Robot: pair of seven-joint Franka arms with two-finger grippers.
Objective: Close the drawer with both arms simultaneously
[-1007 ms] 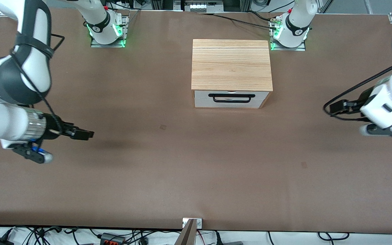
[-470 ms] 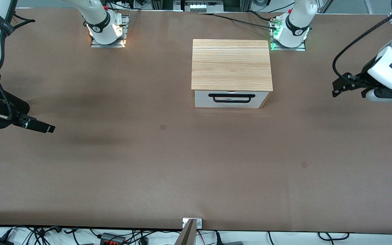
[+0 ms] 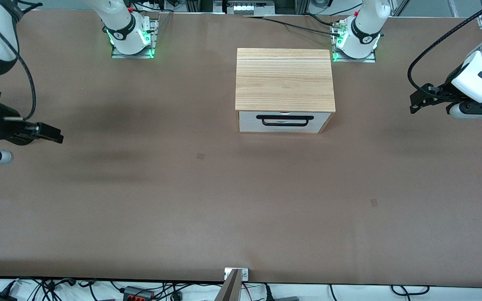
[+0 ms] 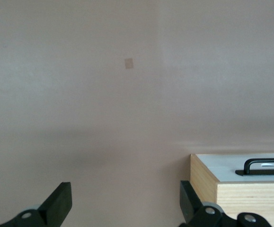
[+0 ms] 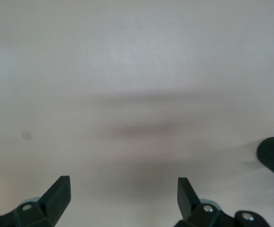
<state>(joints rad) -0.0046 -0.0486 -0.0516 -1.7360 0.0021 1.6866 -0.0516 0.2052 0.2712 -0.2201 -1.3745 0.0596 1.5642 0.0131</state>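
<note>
While the drawer [image 3: 285, 121] is sitting flush in its cabinet [image 3: 284, 79] mid-tabletop, seemingly closed, the left tool [image 3: 417, 103] and right tool [image 3: 52, 133] are hanging spread at opposite ends.

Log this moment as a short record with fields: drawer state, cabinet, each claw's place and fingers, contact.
drawer: pushed in, white front level with the cabinet's front edge
handle: black bar across the drawer front, nothing on it
cabinet: light wood box, standing between the two arm bases
left claw: over bare table at the left arm's end, fingers open
right claw: over bare table at the right arm's end, fingers open
contact: neither claw touches the drawer or the cabinet
table: brown surface
</note>
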